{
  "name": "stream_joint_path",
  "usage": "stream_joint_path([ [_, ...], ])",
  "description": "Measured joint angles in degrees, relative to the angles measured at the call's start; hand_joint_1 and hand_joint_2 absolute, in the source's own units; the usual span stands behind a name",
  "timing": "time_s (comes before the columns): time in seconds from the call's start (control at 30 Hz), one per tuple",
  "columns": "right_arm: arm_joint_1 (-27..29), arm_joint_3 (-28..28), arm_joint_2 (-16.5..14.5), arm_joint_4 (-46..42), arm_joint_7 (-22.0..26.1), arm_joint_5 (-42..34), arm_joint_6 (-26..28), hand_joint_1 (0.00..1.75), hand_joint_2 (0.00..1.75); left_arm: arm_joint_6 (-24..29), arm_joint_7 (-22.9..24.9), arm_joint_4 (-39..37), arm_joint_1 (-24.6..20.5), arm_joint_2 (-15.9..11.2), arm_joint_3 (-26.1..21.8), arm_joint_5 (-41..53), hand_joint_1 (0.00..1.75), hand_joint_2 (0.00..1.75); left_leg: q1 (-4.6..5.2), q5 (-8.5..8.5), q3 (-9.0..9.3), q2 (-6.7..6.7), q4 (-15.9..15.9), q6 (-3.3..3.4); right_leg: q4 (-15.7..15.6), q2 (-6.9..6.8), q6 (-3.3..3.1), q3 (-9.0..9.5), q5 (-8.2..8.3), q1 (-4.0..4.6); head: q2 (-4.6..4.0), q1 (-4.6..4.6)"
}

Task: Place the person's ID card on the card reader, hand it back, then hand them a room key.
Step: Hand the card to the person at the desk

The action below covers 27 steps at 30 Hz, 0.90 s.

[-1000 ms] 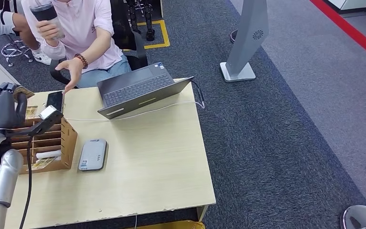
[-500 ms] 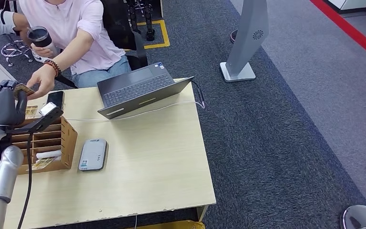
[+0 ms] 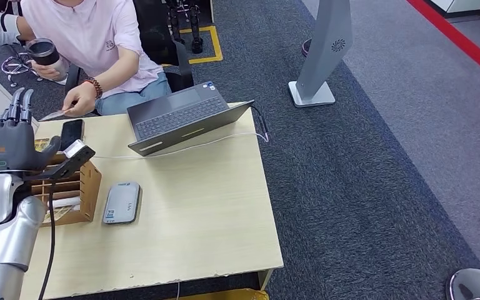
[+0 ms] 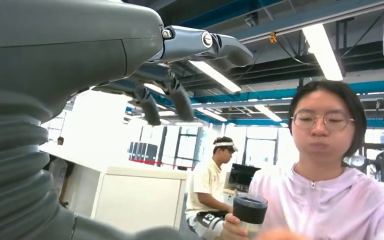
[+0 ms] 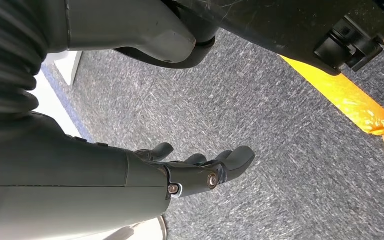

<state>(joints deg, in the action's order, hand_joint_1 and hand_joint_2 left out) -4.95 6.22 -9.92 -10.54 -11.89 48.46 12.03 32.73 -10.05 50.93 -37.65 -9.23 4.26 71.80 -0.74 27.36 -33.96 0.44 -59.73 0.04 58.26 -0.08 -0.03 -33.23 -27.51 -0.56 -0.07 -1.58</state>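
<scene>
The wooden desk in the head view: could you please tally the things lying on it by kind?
Open grey laptop: 1
Black phone: 1
Grey card reader: 1
Wooden slotted card holder: 1
White cable: 1
Yellowish card: 1
Total: 6

left hand [image 3: 9, 140]: raised, fingers spread, empty | right hand [image 5: 200, 167]: hanging, fingers loosely extended, empty
</scene>
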Motion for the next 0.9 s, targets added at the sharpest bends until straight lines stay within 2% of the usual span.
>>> stream_joint_path([
  [0.27,0.03,-1.39,-0.02,0.01,0.02,-0.22,0.45,0.0,1.75,-0.17,-2.07,7.66,5.84,1.45,0.0,-4.7,0.0,1.75,0.02,0.01,0.0,0.03,0.01,0.01,0.0,0.02,0.01,0.0,-0.01,-0.01,0.0,0.03],
  [0.37,0.11,-2.46,-0.07,0.01,-0.16,-1.21,0.97,0.0,1.75,-0.61,-3.29,14.82,12.54,2.49,0.07,-7.56,0.0,1.75,0.08,0.09,0.07,0.19,0.02,0.04,-0.01,0.14,0.03,0.01,-0.03,-0.07,0.0,0.09],
  [0.53,0.39,-5.02,-0.16,0.01,-0.43,-3.08,2.32,0.0,1.75,-2.09,-2.47,27.44,28.29,4.4,1.78,-7.32,0.0,1.75,0.12,0.3,0.09,0.31,0.02,0.08,-0.04,0.27,0.16,-0.01,-0.2,-0.15,0.0,0.03],
  [0.6,0.44,-5.91,-0.19,0.01,-0.45,-3.44,2.59,0.0,1.75,-3.01,-1.8,30.56,33.31,4.82,2.55,-6.93,0.0,1.75,0.11,0.32,0.05,0.3,0.02,0.1,-0.08,0.24,0.18,-0.03,-0.23,-0.15,0.0,0.01],
  [0.73,0.45,-7.24,-0.24,0.01,-0.73,-3.83,2.86,0.0,1.75,-5.27,-0.24,33.78,38.83,5.09,2.89,-6.79,0.0,1.75,0.11,0.35,0.04,0.27,0.03,0.14,-0.1,0.18,0.2,0.0,-0.25,-0.15,0.0,0.01],
  [0.9,0.45,-8.4,-0.31,0.01,-1.13,-4.05,2.97,0.0,1.75,-7.58,1.64,34.37,43.06,5.12,2.89,-6.76,0.0,1.75,0.1,0.33,0.05,0.25,0.03,0.14,-0.1,0.13,0.2,0.02,-0.24,-0.14,0.0,0.01],
])
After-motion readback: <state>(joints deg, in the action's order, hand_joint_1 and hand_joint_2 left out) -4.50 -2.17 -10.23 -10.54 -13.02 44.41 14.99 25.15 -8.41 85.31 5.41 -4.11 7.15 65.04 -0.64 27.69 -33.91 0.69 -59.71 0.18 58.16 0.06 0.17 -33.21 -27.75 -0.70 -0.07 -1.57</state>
